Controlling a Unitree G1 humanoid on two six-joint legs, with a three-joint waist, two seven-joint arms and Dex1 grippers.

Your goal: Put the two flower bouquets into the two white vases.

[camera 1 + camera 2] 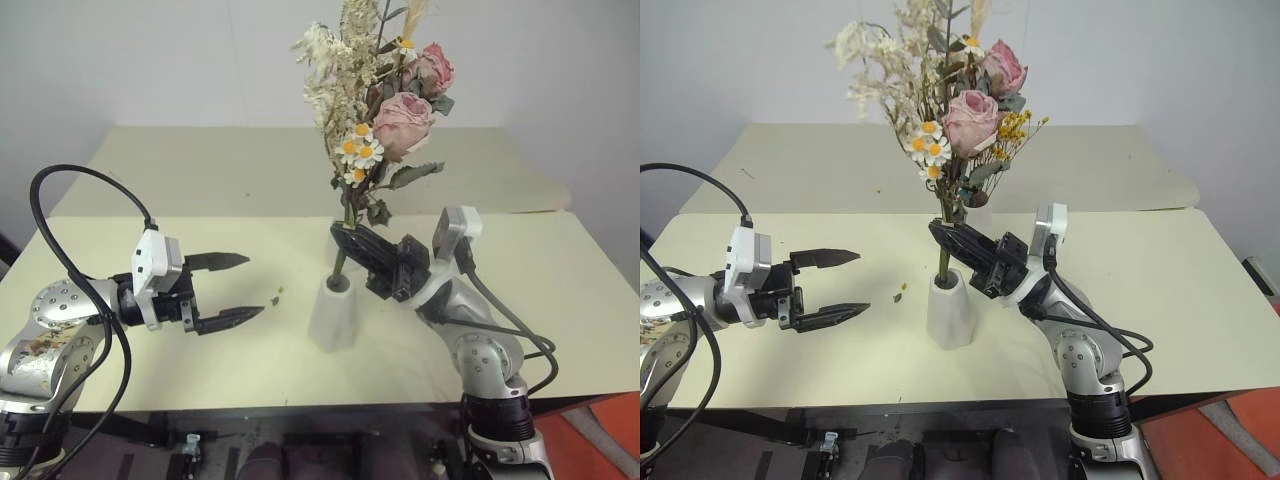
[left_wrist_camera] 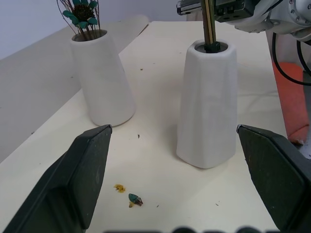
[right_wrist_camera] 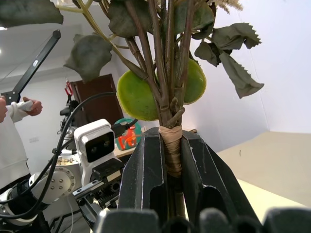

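The fuller bouquet (image 1: 392,105), with pink roses and white daisies, stands upright with its stem end in the mouth of the near white vase (image 1: 333,318). My right gripper (image 1: 345,240) is shut on the taped stems (image 3: 170,145) just above that mouth. Behind it, the other white vase (image 2: 101,80) holds the slim bouquet, showing its teal bloom (image 2: 82,13) and its yellow spray (image 1: 1017,125). My left gripper (image 1: 255,285) hovers open and empty over the table, left of the near vase, pointing at it.
Small fallen petal bits (image 2: 134,199) lie on the cream table (image 1: 520,330) between my left gripper and the near vase. A second cream table (image 1: 200,170) stands behind. A person's hand and sleeve (image 3: 17,109) appear in the background of the right wrist view.
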